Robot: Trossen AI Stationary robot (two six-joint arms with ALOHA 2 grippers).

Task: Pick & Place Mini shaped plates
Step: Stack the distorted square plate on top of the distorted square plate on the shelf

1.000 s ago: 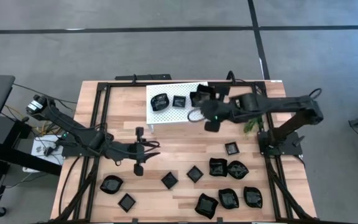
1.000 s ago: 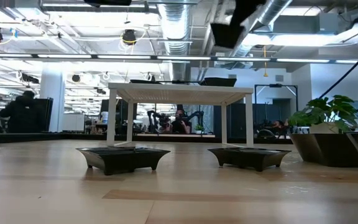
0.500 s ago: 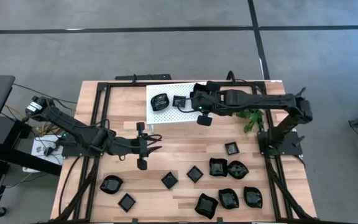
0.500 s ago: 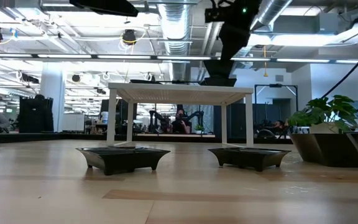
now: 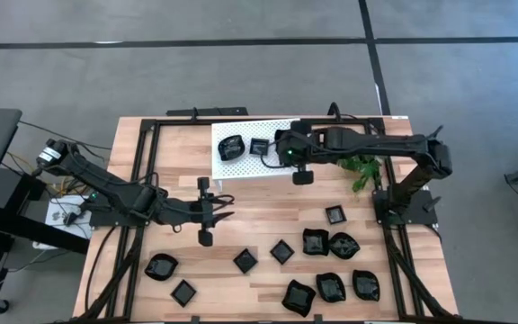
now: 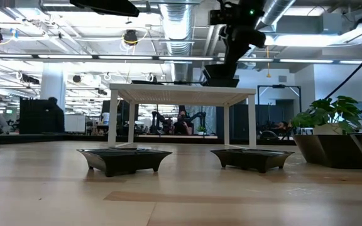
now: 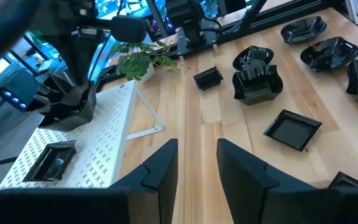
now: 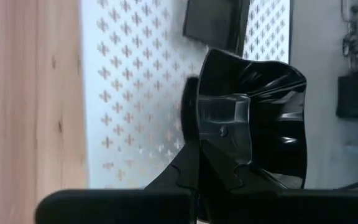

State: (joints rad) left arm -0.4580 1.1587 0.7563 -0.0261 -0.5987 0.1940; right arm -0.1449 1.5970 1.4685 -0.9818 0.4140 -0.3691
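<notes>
two dark jointed arms — black cabling along the links, a small green light on one

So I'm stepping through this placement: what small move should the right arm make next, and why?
Probably open the right gripper. It is shut on a wavy plate at the white rack, beside two plates already there; the left gripper waits open over the table.
</notes>
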